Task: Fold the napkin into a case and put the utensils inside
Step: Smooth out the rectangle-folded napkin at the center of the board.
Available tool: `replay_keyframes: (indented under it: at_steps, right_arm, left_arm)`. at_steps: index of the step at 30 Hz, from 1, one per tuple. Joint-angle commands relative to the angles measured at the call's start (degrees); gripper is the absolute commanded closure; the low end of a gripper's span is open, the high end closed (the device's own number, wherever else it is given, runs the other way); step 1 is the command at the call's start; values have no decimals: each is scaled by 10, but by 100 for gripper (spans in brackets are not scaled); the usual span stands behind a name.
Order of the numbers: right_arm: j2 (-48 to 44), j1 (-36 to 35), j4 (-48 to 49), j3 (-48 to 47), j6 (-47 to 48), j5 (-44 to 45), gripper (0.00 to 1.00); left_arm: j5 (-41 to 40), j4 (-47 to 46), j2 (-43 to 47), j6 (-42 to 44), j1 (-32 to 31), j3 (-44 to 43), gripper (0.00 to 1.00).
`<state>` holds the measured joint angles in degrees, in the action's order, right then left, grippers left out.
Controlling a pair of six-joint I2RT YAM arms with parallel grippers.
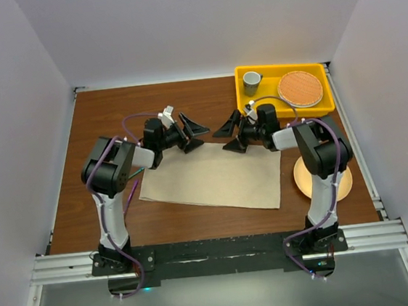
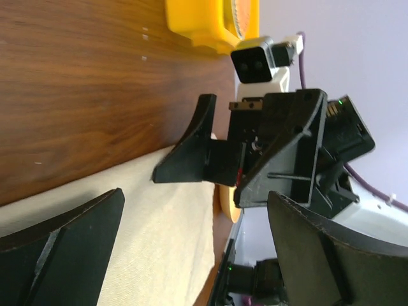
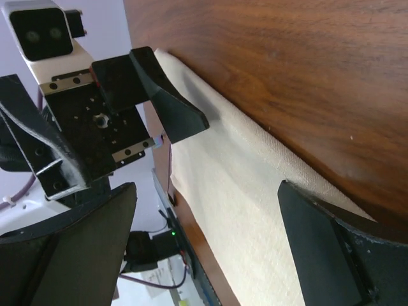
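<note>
— How do the jaws stand?

— Both pairs are spread wide and hold nothing. The left gripper [image 1: 195, 134] and the right gripper [image 1: 230, 137] face each other, tips near but apart, over the far edge of the napkin. Each wrist view shows the other gripper head-on, with its dark fingers well parted.

— Do the fingers touch the napkin?

— I cannot tell. The lower finger of each sits right at the far hem, but no view settles whether there is contact.

— What lies under them?

— A brown wooden table [image 1: 112, 115]. The napkin [image 1: 210, 178], plain beige, lies on it folded in half into one rough rectangle, slightly skewed, in front of the two arm bases and between them. It is not opened out.

— And around it?

— A yellow tray [image 1: 280, 65] sits in the far right corner. A round peach plate [image 1: 342, 182] lies near the napkin's right edge, apart from it and partly hidden by the right arm. Inside the tray are a round orange woven mat [image 1: 300, 89] and, to its left, a small grey cup [image 1: 252, 82].

— The utensils?

— Only thin green and purple slivers of the utensils [image 1: 130, 196] show, just left of the napkin beside the left arm. Fork or spoon, I cannot tell.
</note>
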<state>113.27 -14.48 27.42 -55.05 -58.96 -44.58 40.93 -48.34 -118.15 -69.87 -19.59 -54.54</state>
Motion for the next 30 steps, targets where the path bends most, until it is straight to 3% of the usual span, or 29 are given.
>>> replay_keyframes:
  at_steps: [1, 12, 22, 30]
  right_arm:
    - [14, -3, 70, -8, -30, 20, 2]
    - [2, 92, -46, 41, 58, -38, 2]
    - [-24, 230, -309, 22, 298, -83, 2]
    - [-7, 274, -393, -3, 396, -78, 4]
  left_arm:
    - [-59, -9, -13, -15, 2, -6, 0]
    - [-55, 36, -28, 12, 93, 15, 0]
    - [-39, 58, -24, 50, 118, 20, 0]
    - [-9, 24, -27, 57, 122, 12, 0]
